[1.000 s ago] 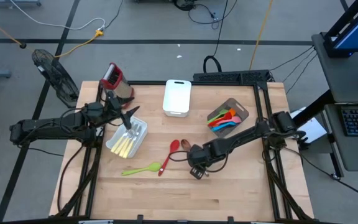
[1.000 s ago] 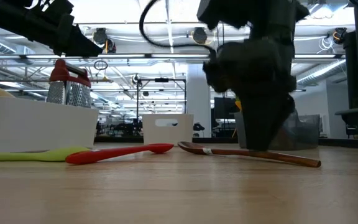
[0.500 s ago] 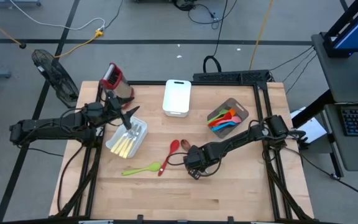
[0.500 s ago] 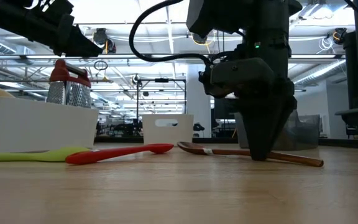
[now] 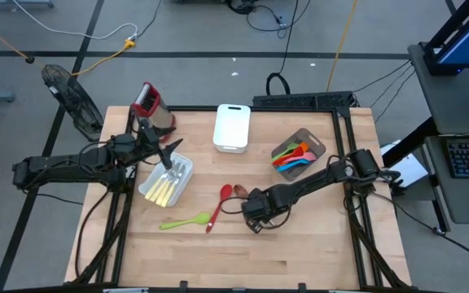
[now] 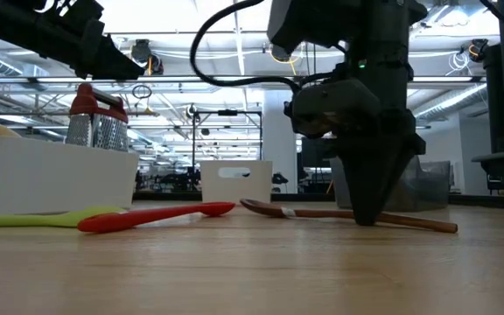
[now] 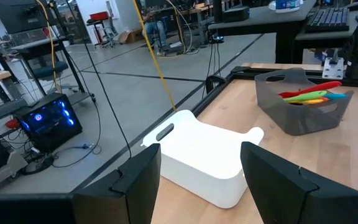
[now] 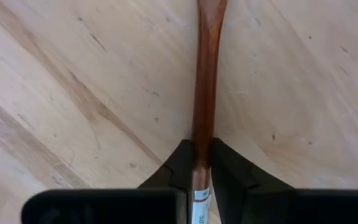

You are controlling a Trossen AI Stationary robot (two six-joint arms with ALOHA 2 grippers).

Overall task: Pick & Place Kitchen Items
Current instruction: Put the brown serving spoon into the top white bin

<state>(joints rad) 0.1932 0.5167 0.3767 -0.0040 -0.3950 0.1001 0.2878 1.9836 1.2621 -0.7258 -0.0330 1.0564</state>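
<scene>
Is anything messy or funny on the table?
A bit messy. A green spatula, a red spoon and a brown wooden spoon lie loose on the table, not in a bin. The right gripper is pinching the wooden spoon. Nothing looks spilled or broken.

light: bright, even overhead | shadows: soft | glare: ceiling lamps [image 6: 151,63] | focus: sharp
</scene>
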